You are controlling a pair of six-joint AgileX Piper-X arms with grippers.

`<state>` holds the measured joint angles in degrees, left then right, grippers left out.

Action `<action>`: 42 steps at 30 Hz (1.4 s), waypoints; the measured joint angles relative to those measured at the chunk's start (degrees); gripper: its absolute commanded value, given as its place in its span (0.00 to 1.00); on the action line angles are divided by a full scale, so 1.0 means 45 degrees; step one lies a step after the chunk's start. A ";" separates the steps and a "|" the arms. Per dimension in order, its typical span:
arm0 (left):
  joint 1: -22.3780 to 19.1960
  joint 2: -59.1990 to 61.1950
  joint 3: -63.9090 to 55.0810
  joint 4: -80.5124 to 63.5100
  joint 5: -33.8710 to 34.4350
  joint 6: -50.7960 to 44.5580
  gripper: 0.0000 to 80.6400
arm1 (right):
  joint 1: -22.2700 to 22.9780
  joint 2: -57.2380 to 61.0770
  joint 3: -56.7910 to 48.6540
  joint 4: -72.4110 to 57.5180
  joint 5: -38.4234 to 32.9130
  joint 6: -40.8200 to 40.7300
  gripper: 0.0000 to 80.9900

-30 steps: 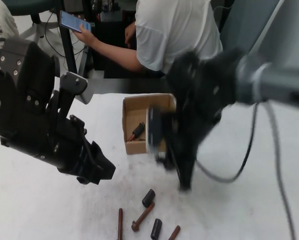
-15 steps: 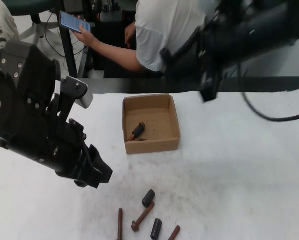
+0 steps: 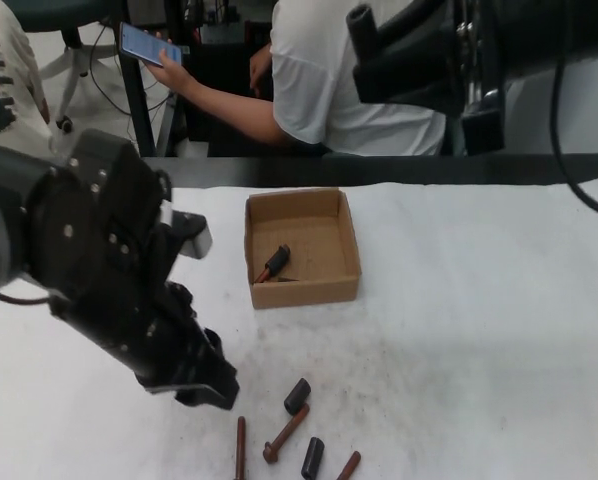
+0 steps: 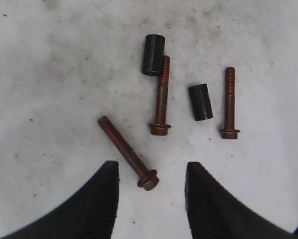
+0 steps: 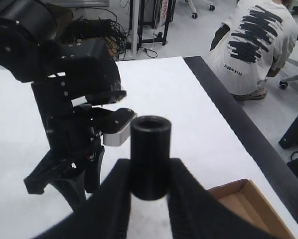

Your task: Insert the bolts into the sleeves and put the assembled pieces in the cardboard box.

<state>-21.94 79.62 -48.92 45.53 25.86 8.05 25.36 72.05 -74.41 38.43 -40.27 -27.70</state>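
Hovering near the cardboard box (image 3: pixel 301 293), the left gripper (image 4: pixel 151 172) spreads its fingers astride a bolt (image 4: pixel 126 149), seemingly to grasp it; raised off to the side of the box, the right gripper (image 5: pixel 150 169) pinches a sleeve (image 5: pixel 150 142), bore exposed for insertion.

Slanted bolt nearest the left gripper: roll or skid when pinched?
Likely rigid: the bolt looks metal. Its round shank could roll, the flanged head curving its path. Slantwise to the open left gripper, it may pivot.

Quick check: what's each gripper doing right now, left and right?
Left gripper: open, empty, over a loose bolt.
Right gripper: shut on a black sleeve.
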 measured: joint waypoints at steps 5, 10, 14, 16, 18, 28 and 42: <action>-0.0862 0.0054 0.0000 0.0190 -0.0330 -0.2098 0.50 | 0.0000 -0.0318 0.0000 0.0028 0.0131 0.0166 0.01; -0.1051 0.0054 0.0000 0.0274 -0.1009 -0.3986 0.50 | 0.0000 -0.0490 0.0000 0.0028 0.0293 0.0169 0.01; -0.1087 0.0253 0.0000 0.0698 -0.1194 -0.5258 0.50 | 0.0000 -0.0490 0.0000 0.0028 0.0293 0.0169 0.01; -0.1083 0.0738 0.0000 0.0830 -0.1227 -0.5926 0.50 | 0.0000 -0.0490 0.0000 0.0028 0.0293 0.0169 0.01; -0.1083 0.1097 0.0000 0.0787 -0.1190 -0.6231 0.50 | 0.0000 -0.0553 0.0000 0.0028 0.0293 0.0169 0.01; -0.1083 0.2768 0.0000 0.0171 -0.0898 -0.6808 0.50 | 0.0000 -0.0958 0.0000 0.0028 0.0306 0.0169 0.01; -0.1083 0.2807 0.0000 -0.0521 -0.0330 -0.7502 0.50 | 0.0000 -0.0951 0.0000 0.0028 0.0306 0.0187 0.01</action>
<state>-26.81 92.25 -48.92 43.18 24.38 -25.72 25.36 67.76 -74.41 38.56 -38.89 -26.86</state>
